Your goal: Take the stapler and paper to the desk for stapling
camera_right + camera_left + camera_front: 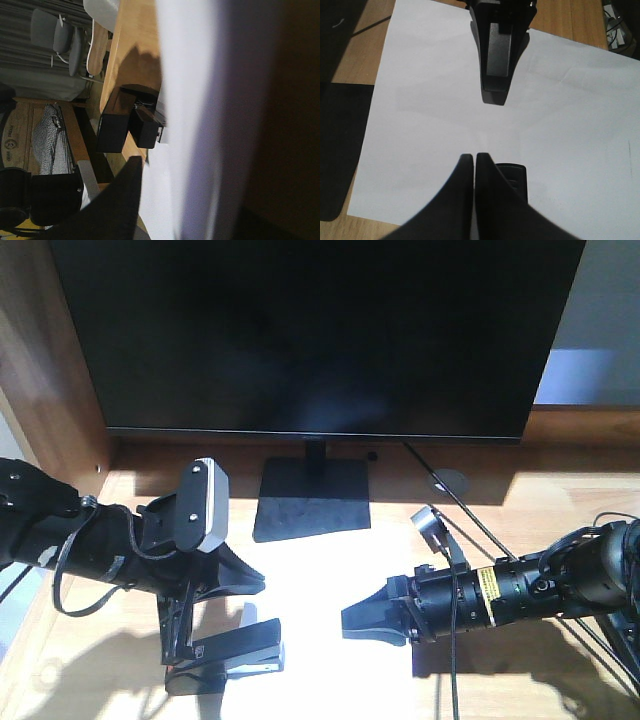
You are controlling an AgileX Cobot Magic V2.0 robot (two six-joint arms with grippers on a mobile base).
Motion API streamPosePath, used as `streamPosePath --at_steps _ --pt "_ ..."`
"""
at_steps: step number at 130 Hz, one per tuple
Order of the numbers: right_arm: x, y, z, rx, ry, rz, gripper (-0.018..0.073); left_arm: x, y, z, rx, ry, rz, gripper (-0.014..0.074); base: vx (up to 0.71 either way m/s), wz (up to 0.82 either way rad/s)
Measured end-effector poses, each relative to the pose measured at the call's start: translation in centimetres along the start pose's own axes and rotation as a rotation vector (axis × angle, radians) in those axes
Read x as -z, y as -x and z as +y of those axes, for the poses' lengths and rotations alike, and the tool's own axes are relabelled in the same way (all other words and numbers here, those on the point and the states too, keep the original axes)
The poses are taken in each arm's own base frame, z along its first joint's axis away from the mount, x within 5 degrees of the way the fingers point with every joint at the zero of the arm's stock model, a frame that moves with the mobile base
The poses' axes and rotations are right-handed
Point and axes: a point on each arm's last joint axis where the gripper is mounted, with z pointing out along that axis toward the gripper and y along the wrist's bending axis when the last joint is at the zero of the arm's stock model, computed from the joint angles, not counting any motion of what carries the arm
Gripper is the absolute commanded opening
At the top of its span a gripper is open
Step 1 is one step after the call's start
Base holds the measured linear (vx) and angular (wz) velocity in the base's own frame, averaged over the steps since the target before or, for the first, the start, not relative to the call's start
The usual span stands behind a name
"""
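The white paper (320, 580) (570, 125) (185, 100) lies on the wooden desk (560, 500) (560, 20) in front of the monitor stand, its right edge raised at my right gripper. The black stapler (240, 655) (514, 175) (147, 127) sits at the paper's left edge with its metal end over the sheet. My left gripper (262, 585) (474, 157) is shut, its fingers pressed together just above the stapler with nothing between them. My right gripper (345, 623) (495, 92) is rolled on its side, low over the paper's right part. Both fingers show in its wrist view.
A large black monitor (310, 330) on a flat black stand (312, 500) fills the back of the desk. A cable runs from a round grommet (450, 480) towards my right arm. A dark brown side panel (40, 360) bounds the left. A grey chair (60, 37) stands beyond the desk edge.
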Motion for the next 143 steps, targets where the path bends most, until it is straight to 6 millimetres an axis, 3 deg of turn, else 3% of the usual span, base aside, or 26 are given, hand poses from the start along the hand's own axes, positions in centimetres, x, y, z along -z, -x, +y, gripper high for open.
streamPosePath --at_steps 9,26,64,108,130,143 --pt "0.0 0.0 0.1 0.000 0.008 0.002 0.0577 0.0 0.0 0.0 -0.001 0.000 0.001 -0.0006 0.00 0.00" --pt "0.0 0.0 0.0 0.000 0.005 0.001 0.0657 0.0 0.0 0.0 -0.001 0.000 0.001 -0.0006 0.00 0.00" --pt "0.7 1.4 0.2 0.054 -0.138 -0.028 0.0594 0.0 0.0 0.0 0.010 -0.001 0.001 -0.0006 0.00 0.00" --pt "3.4 2.8 1.8 0.137 -0.431 -0.128 0.0582 0.0 -0.5 0.7 0.116 0.080 0.048 -0.0006 0.00 0.00" --pt "5.3 3.7 3.8 0.211 -0.531 -0.248 0.0505 0.3 -1.6 1.7 0.226 0.207 0.158 -0.0006 0.00 0.00" --pt "6.8 4.3 5.3 0.262 -0.601 -0.340 0.0395 0.5 -2.4 2.0 0.285 0.266 0.226 -0.0006 0.00 0.00"
